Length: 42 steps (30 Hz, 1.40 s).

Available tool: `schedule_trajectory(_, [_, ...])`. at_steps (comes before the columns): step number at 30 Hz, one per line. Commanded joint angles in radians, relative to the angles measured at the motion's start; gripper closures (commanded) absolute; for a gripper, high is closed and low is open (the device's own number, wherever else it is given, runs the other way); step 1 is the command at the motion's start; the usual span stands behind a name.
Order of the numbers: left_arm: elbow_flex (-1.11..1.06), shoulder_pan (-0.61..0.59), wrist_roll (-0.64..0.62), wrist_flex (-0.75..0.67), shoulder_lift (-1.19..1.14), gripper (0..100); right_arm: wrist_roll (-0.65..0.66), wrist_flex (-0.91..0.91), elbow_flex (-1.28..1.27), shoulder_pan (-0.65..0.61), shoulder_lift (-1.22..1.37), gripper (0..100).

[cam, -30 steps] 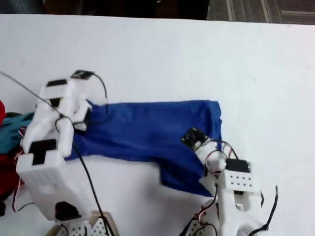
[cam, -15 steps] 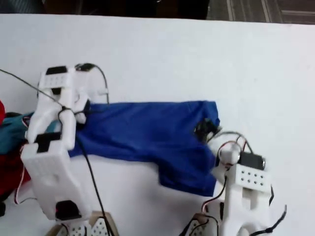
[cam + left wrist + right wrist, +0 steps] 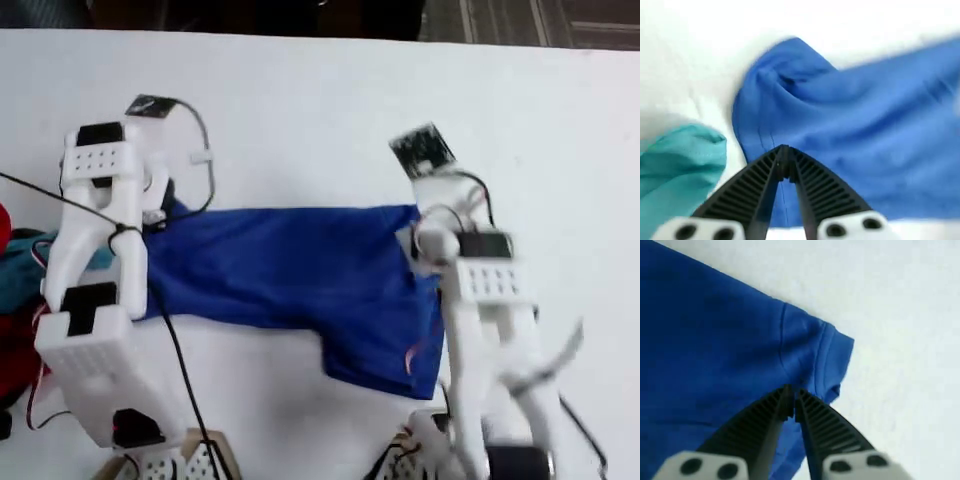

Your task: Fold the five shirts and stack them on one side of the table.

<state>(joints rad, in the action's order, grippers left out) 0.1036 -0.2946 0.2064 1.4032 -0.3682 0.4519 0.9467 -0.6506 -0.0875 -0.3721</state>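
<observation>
Pincers shut and empty above blue cotton shirt (image 3: pixel 290 265)
We are observing the left gripper (image 3: pixel 785 156) and the right gripper (image 3: pixel 792 399) each shut on nothing above an opposite shirt end.

A blue shirt (image 3: pixel 290 270) lies flat, a crumpled teal shirt (image 3: pixel 20 268) and perhaps a red shirt (image 3: pixel 14 350) bunched beside it.

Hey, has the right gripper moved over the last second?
Yes. The right gripper, shut on nothing, has travelled in the high view away from the near side, toward the far edge of the table.
</observation>
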Motion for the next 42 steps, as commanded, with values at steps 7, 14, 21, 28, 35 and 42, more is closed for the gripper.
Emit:
schedule_trajectory(7, [0.027, -0.011, -0.083, -0.195, -0.029, 98, -0.029, -0.059, 0.39, -0.004, 0.588, 98.0])
schedule_trajectory(14, [0.042, -0.072, -0.063, -0.226, -0.112, 98, -0.018, -0.051, 0.436, 0.099, 0.711, 98.0])
schedule_trajectory(21, [0.186, -0.08, -0.055, -0.135, -0.293, 98, 0.049, -0.051, 0.437, 0.114, 0.71, 98.0])
schedule_trajectory(28, [0.395, -0.14, -0.072, 0.029, -0.296, 98, 0.051, -0.016, 0.505, 0.147, 0.704, 98.0])
schedule_trajectory(35, [0.627, -0.106, -0.072, 0.327, -0.296, 98, 0.043, 0.15, 0.595, 0.101, 0.579, 97.9])
schedule_trajectory(42, [0.558, -0.063, -0.054, 0.382, -0.14, 98, 0.043, 0.309, 0.592, 0.048, 0.375, 97.8])
